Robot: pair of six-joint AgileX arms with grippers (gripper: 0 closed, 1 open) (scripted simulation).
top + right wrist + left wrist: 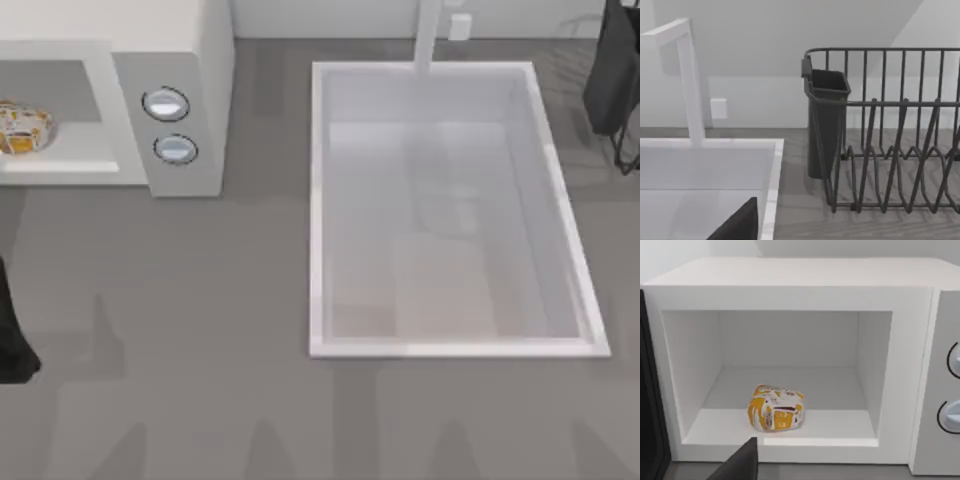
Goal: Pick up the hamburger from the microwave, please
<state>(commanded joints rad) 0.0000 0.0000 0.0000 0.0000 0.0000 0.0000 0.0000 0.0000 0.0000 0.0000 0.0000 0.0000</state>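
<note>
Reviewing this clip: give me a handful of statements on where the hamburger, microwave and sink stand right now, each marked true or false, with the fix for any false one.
1. The hamburger lies on the floor of the microwave cavity. True.
2. The microwave cavity is closed off by its door. False: the cavity is open and the hamburger is in plain sight from the left wrist view.
3. The microwave stands at the table's left, the sink to its right. True.
4. The hamburger is in the sink. False: it is in the microwave; the sink holds nothing visible.
5. A dark dish rack stands beside the sink. True.
6. The microwave panel carries three dials. False: two dials are stacked on it.
</note>
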